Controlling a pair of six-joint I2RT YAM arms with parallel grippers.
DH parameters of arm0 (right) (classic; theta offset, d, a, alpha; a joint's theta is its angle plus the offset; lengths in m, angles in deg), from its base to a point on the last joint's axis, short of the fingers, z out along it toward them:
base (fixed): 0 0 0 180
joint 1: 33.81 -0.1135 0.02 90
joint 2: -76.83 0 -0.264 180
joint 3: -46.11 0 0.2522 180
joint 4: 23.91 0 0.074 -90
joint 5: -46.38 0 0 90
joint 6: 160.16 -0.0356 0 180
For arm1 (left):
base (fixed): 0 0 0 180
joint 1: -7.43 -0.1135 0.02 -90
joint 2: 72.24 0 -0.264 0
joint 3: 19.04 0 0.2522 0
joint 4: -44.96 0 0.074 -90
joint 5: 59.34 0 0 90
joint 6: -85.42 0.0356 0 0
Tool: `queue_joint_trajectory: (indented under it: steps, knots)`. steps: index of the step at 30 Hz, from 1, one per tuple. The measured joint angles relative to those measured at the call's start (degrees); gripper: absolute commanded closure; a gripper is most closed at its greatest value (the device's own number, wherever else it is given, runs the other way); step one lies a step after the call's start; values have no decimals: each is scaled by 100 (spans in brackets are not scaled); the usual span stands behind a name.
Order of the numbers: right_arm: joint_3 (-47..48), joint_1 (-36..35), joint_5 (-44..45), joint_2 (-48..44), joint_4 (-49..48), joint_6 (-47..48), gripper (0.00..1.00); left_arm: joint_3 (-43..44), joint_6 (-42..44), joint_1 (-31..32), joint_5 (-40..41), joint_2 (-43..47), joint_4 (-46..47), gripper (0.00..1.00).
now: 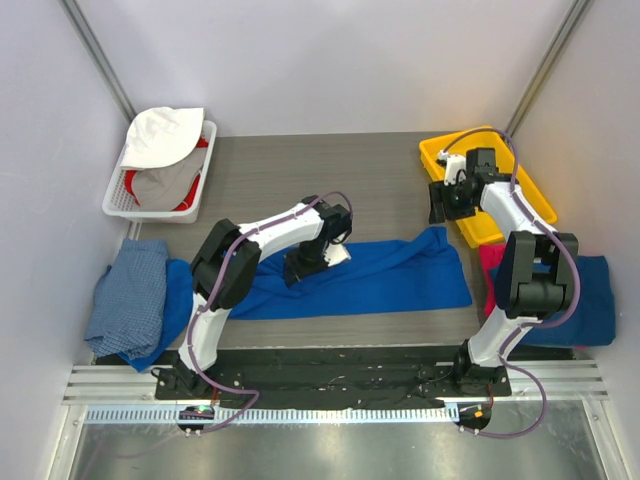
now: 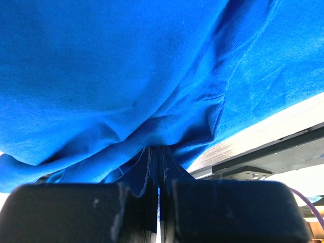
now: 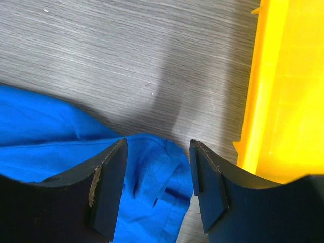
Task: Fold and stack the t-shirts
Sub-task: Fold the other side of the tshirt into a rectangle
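One royal blue t-shirt [image 1: 400,275], long axis left-right (in left pincer [image 1: 298,272])

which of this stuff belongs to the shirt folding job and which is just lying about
Job: royal blue t-shirt, pinched by left gripper; right gripper, open over its corner; pink garment and blue garment at the right.
Lying about: white basket with a heap of garments; yellow tray; checked cloth at the left.

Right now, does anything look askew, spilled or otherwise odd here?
Nothing damaged or spilled. The royal blue t-shirt lies rumpled and skewed across the middle of the table, a fold pinched in the left hand; a checked blue cloth slumps over the left edge.
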Motion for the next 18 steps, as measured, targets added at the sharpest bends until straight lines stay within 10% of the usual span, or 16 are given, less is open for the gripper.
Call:
queue_joint_trajectory:
  steps: [18]
  knots:
    - [149, 326, -623, 223, 278, -4, 42, 66, -4, -2, 0, 0, -4, 100]
